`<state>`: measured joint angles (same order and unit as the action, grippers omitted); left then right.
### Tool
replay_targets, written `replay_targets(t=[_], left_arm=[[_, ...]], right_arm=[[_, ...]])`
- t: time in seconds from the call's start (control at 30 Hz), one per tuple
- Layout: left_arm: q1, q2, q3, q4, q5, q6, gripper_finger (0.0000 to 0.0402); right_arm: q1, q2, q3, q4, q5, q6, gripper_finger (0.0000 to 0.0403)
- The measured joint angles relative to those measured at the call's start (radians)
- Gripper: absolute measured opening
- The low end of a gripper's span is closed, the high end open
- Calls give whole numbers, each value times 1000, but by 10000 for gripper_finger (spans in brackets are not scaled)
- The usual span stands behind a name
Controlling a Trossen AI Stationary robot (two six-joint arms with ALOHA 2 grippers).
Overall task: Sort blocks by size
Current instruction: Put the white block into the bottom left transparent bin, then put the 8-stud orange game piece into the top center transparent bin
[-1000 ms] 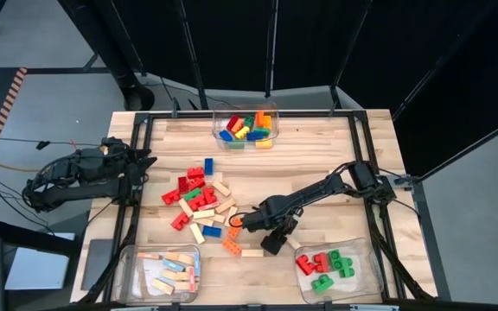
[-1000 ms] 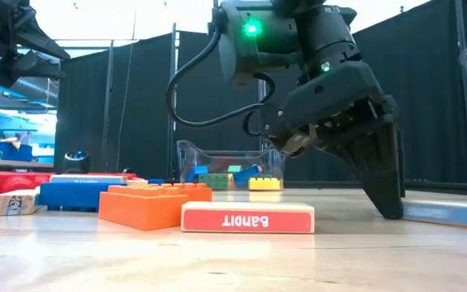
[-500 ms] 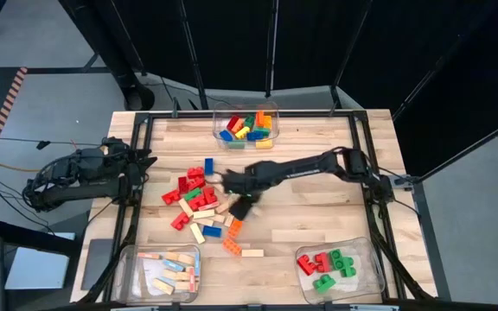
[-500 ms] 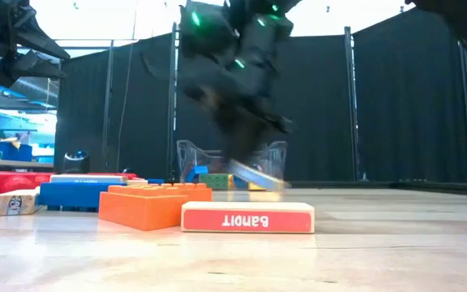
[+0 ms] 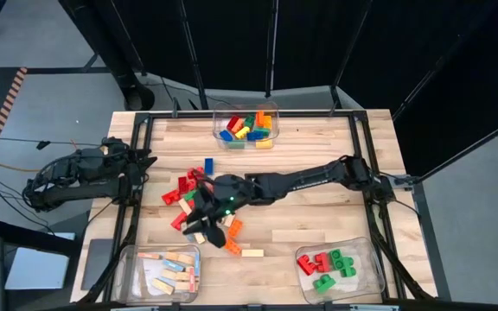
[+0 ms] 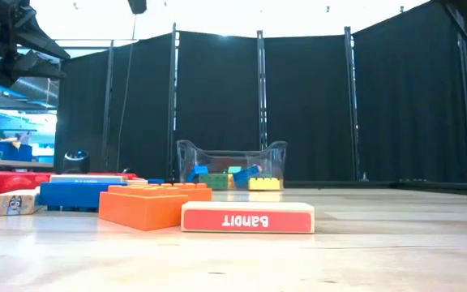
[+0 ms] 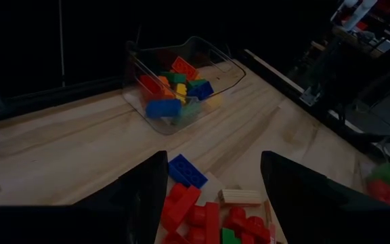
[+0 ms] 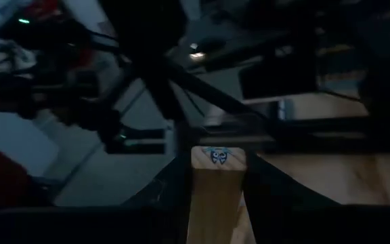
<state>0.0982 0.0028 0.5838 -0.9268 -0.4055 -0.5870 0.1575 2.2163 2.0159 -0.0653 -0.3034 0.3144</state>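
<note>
Loose blocks lie in a pile [image 5: 195, 194] left of the table's middle: red, green, blue and orange studded bricks and pale wooden bars. My right gripper [image 5: 199, 207] hangs over this pile, pointing nearly level toward the table's left edge, shut on a pale wooden bar [image 8: 217, 193]. It is above the top of the low view. An orange brick [image 6: 154, 204] and a printed wooden bar [image 6: 247, 216] rest flat on the table nearby. My left gripper [image 7: 212, 203] waits open at the table's left edge. My right gripper pinches the wooden bar's two long sides [image 8: 198, 203] between its two fingers [image 8: 170, 200]. The bar lies across the fingers, and its printed end face [image 8: 217, 156] sticks out toward the wrist camera. It is lifted clear of the table.
A clear bin [image 5: 246, 126] of mixed studded bricks stands at the far edge. Another bin [image 5: 167, 272] holding wooden bars is at the near left, and a bin [image 5: 328, 266] of red and green bricks at the near right. Bare wood lies between pile and right edge.
My right gripper has risen from the table near the orange brick and swung toward the table's left edge, over the pile. It has tipped from pointing down to nearly level and has rolled, carrying the wooden bar up out of the low view.
</note>
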Motion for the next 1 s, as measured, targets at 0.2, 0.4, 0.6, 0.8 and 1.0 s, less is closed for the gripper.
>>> replay_targets(t=[0.2,0.4,0.6,0.8,1.0], left_arm=[[0,0,0,0,-2,0,245],[0,3,-1,-1,-2,-1,245],[0,3,-1,-1,-2,-1,245],[0,2,-1,-1,-2,-1,245],[0,3,-1,-2,-2,-1,245]], right_arm=[[14,62,-3,86,-99,73,116],[29,179,29,255,-112,189,116],[41,298,183,255,-180,191,116],[25,355,307,91,-206,224,194],[-6,313,309,-104,-172,227,278]])
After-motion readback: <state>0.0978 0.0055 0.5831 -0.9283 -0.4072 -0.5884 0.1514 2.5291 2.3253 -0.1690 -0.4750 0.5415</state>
